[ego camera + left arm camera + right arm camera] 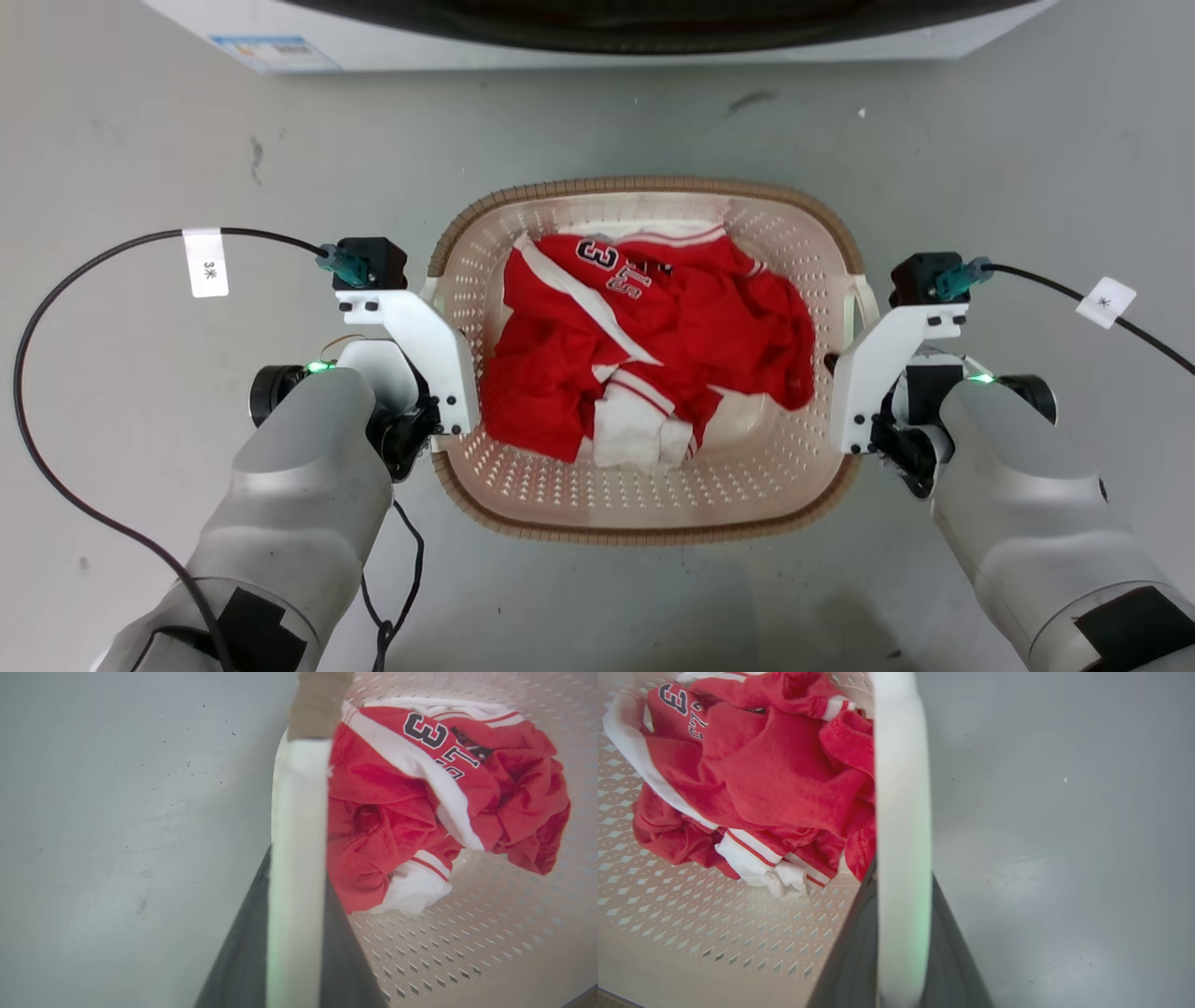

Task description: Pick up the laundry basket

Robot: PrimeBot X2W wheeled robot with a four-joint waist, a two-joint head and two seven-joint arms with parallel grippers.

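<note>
The left pincer [297, 872] is seen closed on the left handle [299, 788], and the white loop lies between its two dark fingers. The right pincer [903, 877] is closed in the same way on the right handle [901, 765]. The step in hand is judged to be the lift. It is done well if both arms are raised together, at one speed and to one height, so that the laundry basket [644, 534] is held level and no handle is pulled out of the fingers. The grip should not be loosened.

The basket appears to rest on the grey floor [1027, 140] between the two pincers, one at the middle of each side. A crumpled red jersey [653, 345] lies inside it. Beyond the far rim, well apart, the foot of a white appliance [420, 54] is seen.
</note>
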